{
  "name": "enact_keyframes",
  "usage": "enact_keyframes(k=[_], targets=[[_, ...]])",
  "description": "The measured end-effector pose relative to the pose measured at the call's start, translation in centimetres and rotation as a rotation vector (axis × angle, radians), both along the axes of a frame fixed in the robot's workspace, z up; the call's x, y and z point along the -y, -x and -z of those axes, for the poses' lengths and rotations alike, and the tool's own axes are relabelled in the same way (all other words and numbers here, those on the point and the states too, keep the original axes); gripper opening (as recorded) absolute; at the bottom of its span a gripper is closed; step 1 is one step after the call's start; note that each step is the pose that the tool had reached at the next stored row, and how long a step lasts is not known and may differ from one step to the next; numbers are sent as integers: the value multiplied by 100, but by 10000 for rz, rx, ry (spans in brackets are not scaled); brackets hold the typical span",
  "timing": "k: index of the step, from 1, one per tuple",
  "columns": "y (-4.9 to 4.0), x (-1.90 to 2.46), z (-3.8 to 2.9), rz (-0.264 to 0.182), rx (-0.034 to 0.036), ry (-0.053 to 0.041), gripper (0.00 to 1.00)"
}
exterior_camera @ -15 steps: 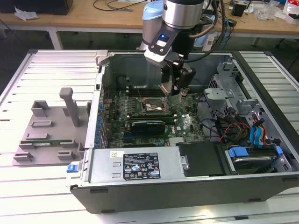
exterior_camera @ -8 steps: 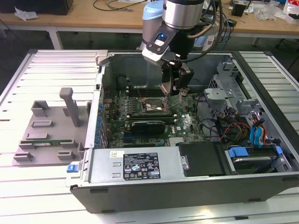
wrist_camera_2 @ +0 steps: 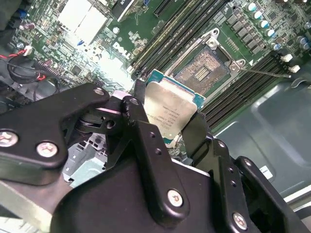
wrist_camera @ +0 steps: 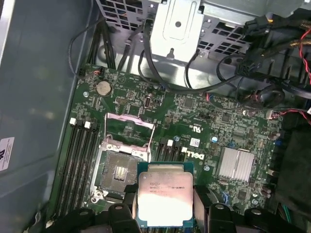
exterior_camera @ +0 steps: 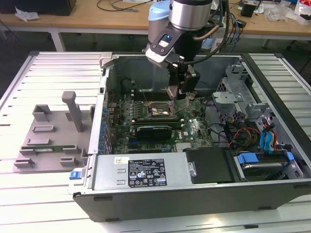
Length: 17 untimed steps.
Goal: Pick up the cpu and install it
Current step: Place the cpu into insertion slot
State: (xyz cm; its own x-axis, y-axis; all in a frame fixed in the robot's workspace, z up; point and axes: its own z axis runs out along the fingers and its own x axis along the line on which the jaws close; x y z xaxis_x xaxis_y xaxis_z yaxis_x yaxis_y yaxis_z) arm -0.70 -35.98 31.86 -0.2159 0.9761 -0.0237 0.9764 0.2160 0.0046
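The gripper [wrist_camera_2: 165,116] is clamped on the cpu [wrist_camera: 165,196] — the pickup is done. It hangs above the motherboard [wrist_camera: 204,116], just beside the open socket [wrist_camera: 121,171] — not yet seated there.

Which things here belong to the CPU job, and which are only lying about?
Job: the gripper, shut on the cpu; the open socket.
Lying about: memory stick, grey holder, silver heatsink, coin battery.
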Motion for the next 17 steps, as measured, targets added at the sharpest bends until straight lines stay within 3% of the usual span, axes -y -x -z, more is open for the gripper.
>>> enact_keyframes(k=[12, 17], targets=[[0, 0, 7, 1092, 0, 0, 55], [0, 0, 8, 1358, 0, 0, 55]])
